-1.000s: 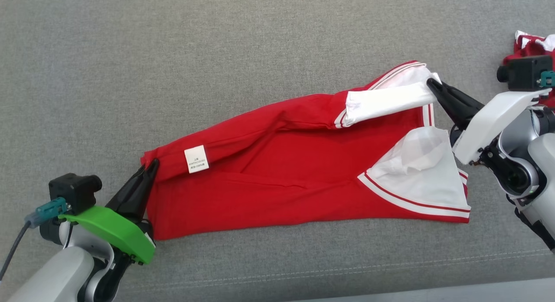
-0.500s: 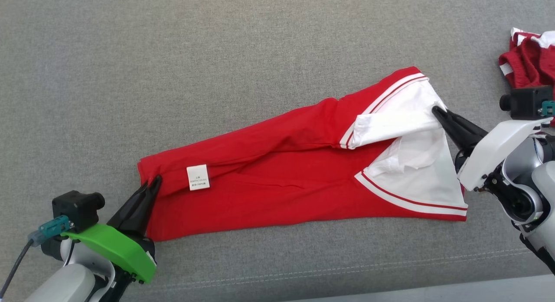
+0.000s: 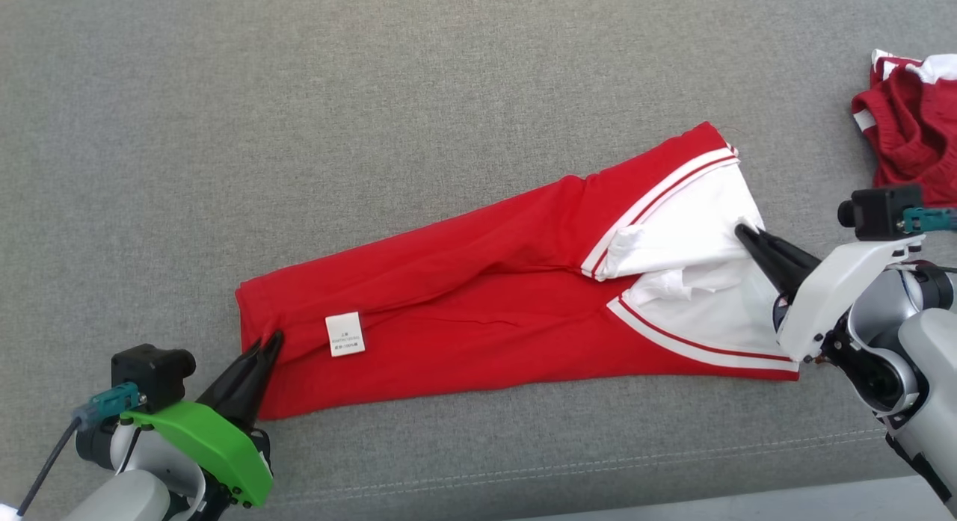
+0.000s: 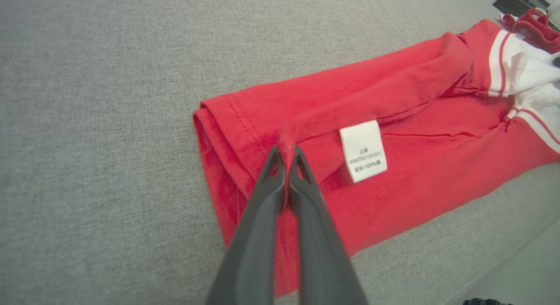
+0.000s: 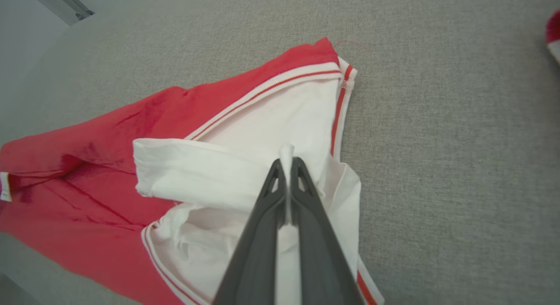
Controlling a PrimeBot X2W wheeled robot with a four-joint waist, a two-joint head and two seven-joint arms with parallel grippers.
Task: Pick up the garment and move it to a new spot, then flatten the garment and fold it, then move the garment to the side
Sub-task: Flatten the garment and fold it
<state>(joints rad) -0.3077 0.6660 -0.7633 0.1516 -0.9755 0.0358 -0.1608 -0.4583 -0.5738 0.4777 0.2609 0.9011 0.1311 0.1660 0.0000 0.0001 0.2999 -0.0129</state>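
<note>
The garment (image 3: 478, 312) is a red shirt with white panels and red-white trim, lying folded lengthwise across the grey cushion. A white label (image 3: 345, 333) shows near its left end. My left gripper (image 3: 269, 340) is shut on a pinch of red cloth at that left end; in the left wrist view the garment (image 4: 393, 134) bunches up between the fingertips of my left gripper (image 4: 286, 149). My right gripper (image 3: 742, 229) is shut on the white fold at the right end; my right gripper (image 5: 287, 160) pinches a ridge of white fabric of the garment (image 5: 227, 173).
A second red and white cloth (image 3: 908, 125) lies bunched at the far right of the grey cushion (image 3: 299, 132). The cushion's front seam (image 3: 598, 465) and edge run along the bottom of the head view. Bare cushion stretches behind and left of the shirt.
Both grippers have drawn the held upper layer toward the near edge, laying the fold lower over the shirt. The white sleeve has come down onto the white panel. The camera has shifted slightly.
</note>
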